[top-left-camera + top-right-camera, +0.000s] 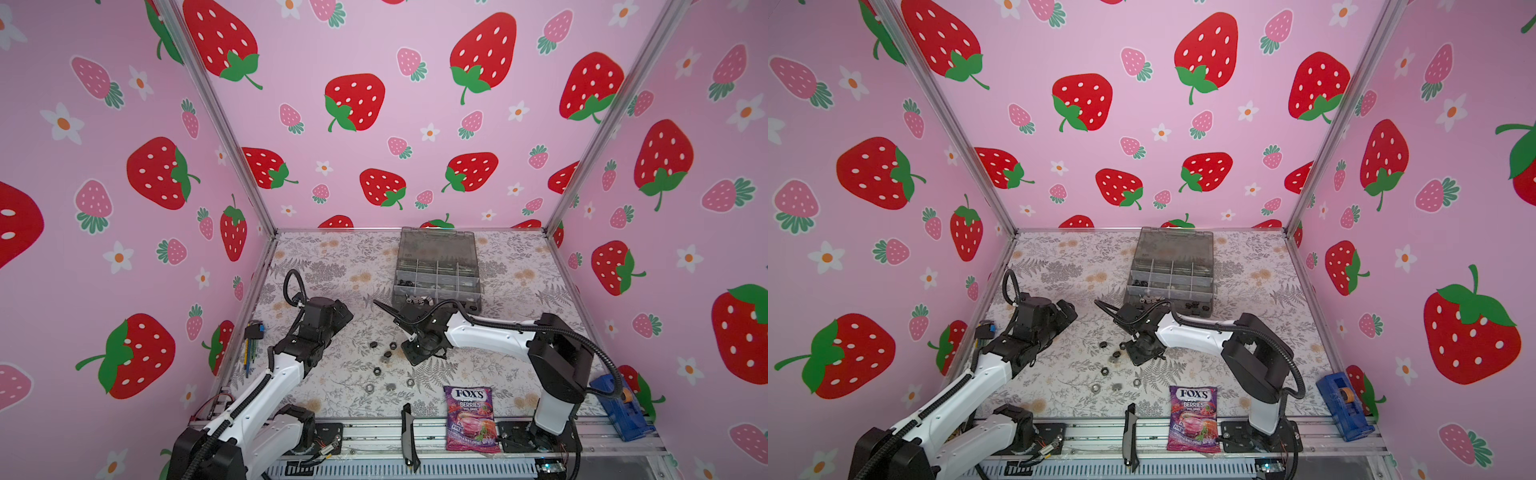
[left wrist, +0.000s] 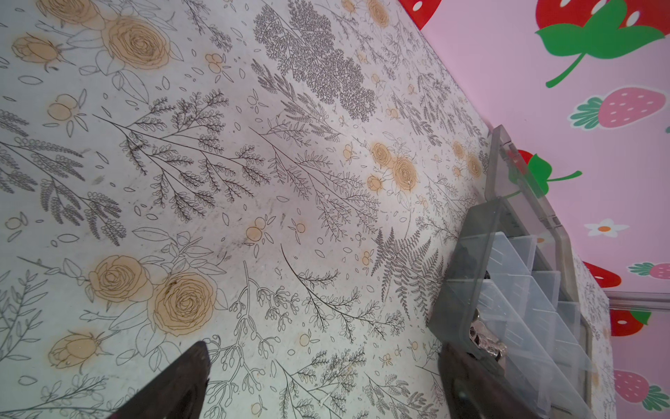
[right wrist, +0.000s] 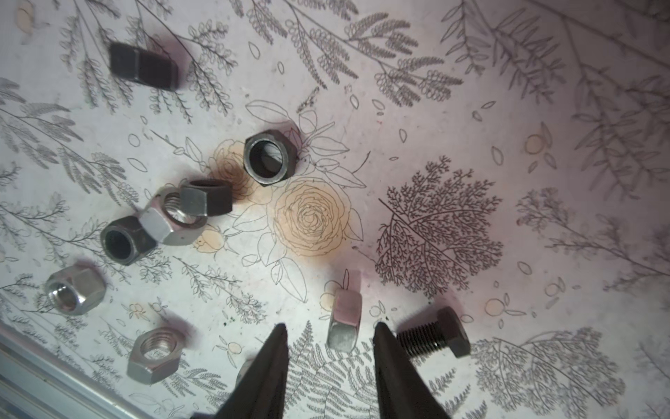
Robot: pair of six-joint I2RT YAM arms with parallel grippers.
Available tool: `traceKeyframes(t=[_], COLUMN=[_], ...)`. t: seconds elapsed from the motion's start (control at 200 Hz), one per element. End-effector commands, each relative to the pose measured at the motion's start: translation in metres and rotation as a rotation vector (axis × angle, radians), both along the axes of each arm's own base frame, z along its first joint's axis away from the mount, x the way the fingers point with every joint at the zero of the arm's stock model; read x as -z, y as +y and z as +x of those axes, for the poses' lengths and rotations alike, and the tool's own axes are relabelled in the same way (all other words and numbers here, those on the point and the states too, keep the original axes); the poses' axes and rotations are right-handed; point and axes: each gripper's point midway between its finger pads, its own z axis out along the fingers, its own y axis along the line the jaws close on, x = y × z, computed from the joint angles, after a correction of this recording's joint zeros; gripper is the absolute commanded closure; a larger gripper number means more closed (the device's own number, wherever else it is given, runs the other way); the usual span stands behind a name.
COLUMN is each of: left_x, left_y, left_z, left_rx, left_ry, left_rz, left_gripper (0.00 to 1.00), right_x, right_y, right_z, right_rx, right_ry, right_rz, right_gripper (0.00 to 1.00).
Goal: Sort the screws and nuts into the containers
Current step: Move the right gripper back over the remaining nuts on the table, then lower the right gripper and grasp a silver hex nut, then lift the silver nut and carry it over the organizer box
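Several black and silver hex nuts (image 3: 270, 157) lie loose on the floral mat, seen in both top views (image 1: 387, 354) (image 1: 1116, 354). My right gripper (image 3: 330, 326) points down at them, open. A silver nut (image 3: 344, 319) stands on edge between its fingertips, close to one finger (image 3: 384, 348). A black screw (image 3: 435, 335) lies just outside that finger. The grey organiser box (image 1: 436, 266) (image 1: 1171, 266) sits open at the back, with some hardware in its compartments. My left gripper (image 2: 324, 350) hovers wide open and empty near the box's corner (image 2: 464, 297).
A purple candy bag (image 1: 469, 417) and a black utility knife (image 1: 409, 432) lie at the front edge. A hex key set (image 1: 251, 336) sits by the left wall. A blue plastic box (image 1: 615, 405) rests at the front right corner.
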Motion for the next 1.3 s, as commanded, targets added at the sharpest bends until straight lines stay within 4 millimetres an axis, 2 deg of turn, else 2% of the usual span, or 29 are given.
traceKeyframes(t=[0.0, 0.225, 0.38, 0.53, 0.57, 0.655, 0.845, 1.065, 1.205, 1.29], left_x=[-0.001, 0.002, 0.003, 0.003, 0.002, -0.002, -0.004, -0.007, -0.01, -0.011], left_y=[0.004, 0.005, 0.006, 0.007, 0.007, 0.006, 0.007, 0.008, 0.009, 0.011], left_z=[0.0, -0.002, -0.002, -0.002, -0.001, 0.0, -0.001, -0.003, -0.005, -0.006], left_rx=[-0.025, -0.028, -0.027, -0.033, -0.03, -0.019, -0.013, -0.008, -0.007, -0.01], left_ry=[-0.012, -0.007, -0.004, -0.004, -0.005, -0.011, -0.017, -0.026, -0.031, -0.034], left_rz=[-0.008, -0.003, -0.001, 0.004, 0.003, 0.007, 0.017, 0.032, 0.037, 0.041], left_gripper=[0.01, 0.01, 0.01, 0.01, 0.01, 0.01, 0.01, 0.01, 0.01, 0.01], right_x=[0.015, 0.027, 0.032, 0.027, 0.021, 0.006, -0.042, -0.096, -0.117, -0.124], right_y=[-0.007, -0.013, -0.014, -0.012, -0.009, -0.004, 0.002, -0.021, -0.045, -0.055], right_z=[-0.007, -0.008, -0.006, 0.004, 0.008, 0.019, 0.057, 0.109, 0.134, 0.14], right_rx=[-0.017, -0.017, -0.017, -0.003, 0.001, 0.019, 0.106, 0.248, 0.335, 0.366], right_ry=[0.029, 0.039, 0.028, -0.003, -0.016, -0.05, -0.142, -0.246, -0.288, -0.299], right_rz=[-0.047, -0.087, -0.097, -0.092, -0.074, -0.033, 0.121, 0.281, 0.334, 0.364], right_gripper=[0.62, 0.71, 0.81, 0.97, 1.0, 1.0, 1.0, 1.0, 1.0, 1.0])
